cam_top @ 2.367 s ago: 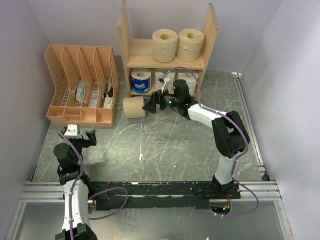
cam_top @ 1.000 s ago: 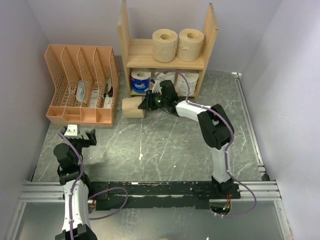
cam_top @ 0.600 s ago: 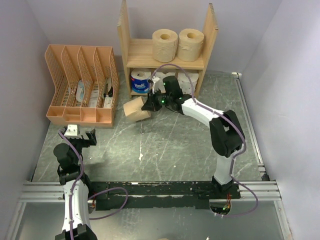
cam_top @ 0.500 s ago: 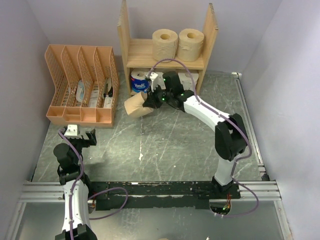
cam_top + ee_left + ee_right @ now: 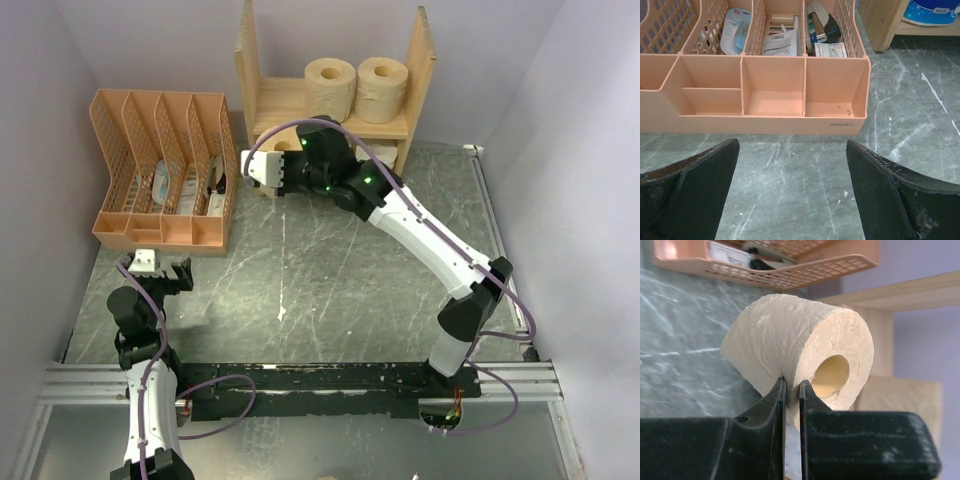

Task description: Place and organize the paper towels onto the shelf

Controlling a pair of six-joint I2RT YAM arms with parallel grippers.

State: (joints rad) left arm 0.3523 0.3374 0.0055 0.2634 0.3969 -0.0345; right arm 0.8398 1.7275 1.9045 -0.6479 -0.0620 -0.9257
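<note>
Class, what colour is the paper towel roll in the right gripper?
Pale tan. The paper towel roll shows best in the right wrist view.

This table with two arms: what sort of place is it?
Most likely a robot test bench in a lab: two arms bolted to a metal rail, plain walls closing in the table, and staged props, a wooden shelf of paper rolls beside a file organizer.

The desk has a dark grey-green top with thin white streaks, like stone. Pale purple walls stand close around the desk at the back, left and right. Shiny metal rails run along the desk's near edge and right side. A peach plastic organizer sits on the desk's back left part.
</note>
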